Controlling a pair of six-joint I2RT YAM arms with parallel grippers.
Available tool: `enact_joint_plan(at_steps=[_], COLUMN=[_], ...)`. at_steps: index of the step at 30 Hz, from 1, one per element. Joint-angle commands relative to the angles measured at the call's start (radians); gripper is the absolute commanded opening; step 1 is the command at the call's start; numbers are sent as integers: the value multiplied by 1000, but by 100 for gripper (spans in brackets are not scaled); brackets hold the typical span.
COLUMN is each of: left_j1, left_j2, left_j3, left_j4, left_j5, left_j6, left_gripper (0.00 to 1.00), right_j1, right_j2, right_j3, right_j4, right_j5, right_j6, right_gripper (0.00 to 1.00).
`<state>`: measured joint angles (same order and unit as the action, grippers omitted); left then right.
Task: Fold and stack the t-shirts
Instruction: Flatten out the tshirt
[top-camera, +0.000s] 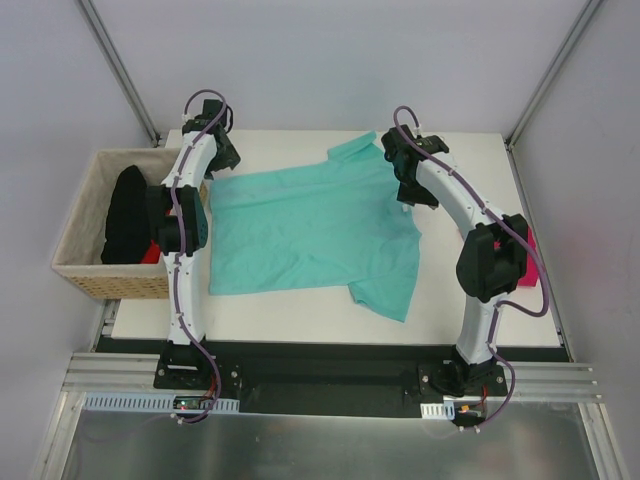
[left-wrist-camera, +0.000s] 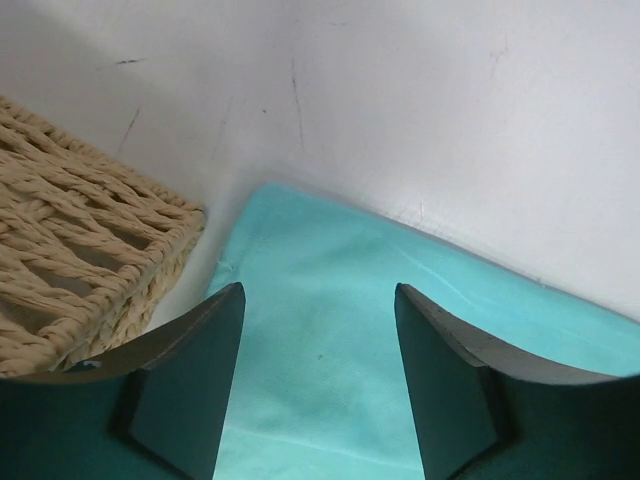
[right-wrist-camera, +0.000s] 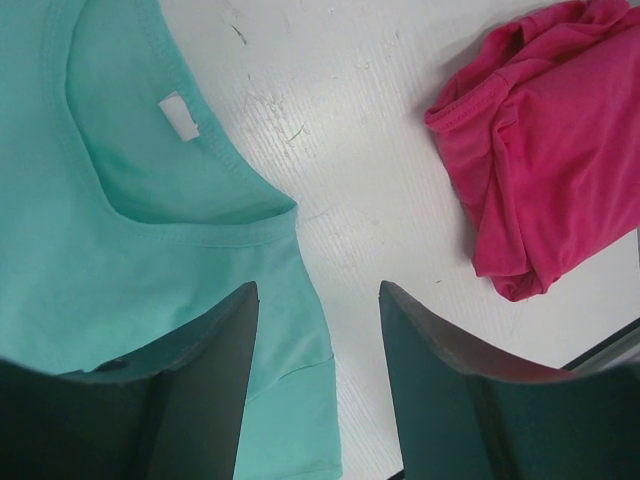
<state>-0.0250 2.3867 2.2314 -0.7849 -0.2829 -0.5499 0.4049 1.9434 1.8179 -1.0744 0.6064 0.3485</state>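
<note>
The teal-mint t-shirt (top-camera: 300, 230) lies spread flat across the middle of the white table (top-camera: 300, 310), with its collar toward the right. My left gripper (top-camera: 223, 155) hovers over the shirt's far left corner, open and holding nothing. The left wrist view shows the open left gripper (left-wrist-camera: 318, 292) with the teal cloth (left-wrist-camera: 330, 240) beneath it. My right gripper (top-camera: 405, 192) stands open just right of the collar. In the right wrist view the right gripper (right-wrist-camera: 317, 290) straddles the shoulder edge of the teal shirt (right-wrist-camera: 100, 260). The magenta-pink t-shirt (right-wrist-camera: 550, 130) lies crumpled at the table's right edge (top-camera: 528, 265), largely hidden behind the right arm.
A woven basket (top-camera: 85, 270) stands off the table's left side, holding dark clothing (top-camera: 128, 215) and something red (top-camera: 150, 255). Its wicker wall (left-wrist-camera: 70, 250) is close to the left gripper. Grey walls enclose the table at the back and sides.
</note>
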Motion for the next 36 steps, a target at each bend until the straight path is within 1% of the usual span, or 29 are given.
enact_joint_plan(at_steps=[1,8,15,18,23,25,26,27,30,33,36], left_j1=[19,19,17,11,-47,-73,-107,-124,-205,-271,-315], left_j2=[17,-21,-132,-193,-332,-369,-401,-417,-474,-509,-544], left_j3=[22,1,-73,-128,-272,-328,-346,-383,-470,-542,-598], left_j4=[-34,-34,-34,-34,-33,-34,-33,-34,-33,-34,-36], left_j5=[2,27,77,100,84,74,65,60,36,33,31], left_j6=[-33,-22,7,22,22,22,24,24,18,-5,-38], left_gripper=[63,63,61,59,57,57,57,57,57,56,55], right_j1=[-8,-12,-12,-9,0,3,5,8,23,38,55], right_j2=[-18,-14,-12,-35,-122,-145,-149,-153,-170,-198,-213], right_j3=[32,44,55,12,-181,-221,-250,-261,-314,-396,-451], right_j4=[-42,-32,24,40,151,166,177,180,188,218,254], right_j5=[30,24,-34,-33,-85,-109,-115,-120,-117,-138,-169], right_j6=[-14,-14,-29,-10,21,29,29,30,21,11,6], right_gripper=[55,55,54,53,50,47,43,35,23,20,15])
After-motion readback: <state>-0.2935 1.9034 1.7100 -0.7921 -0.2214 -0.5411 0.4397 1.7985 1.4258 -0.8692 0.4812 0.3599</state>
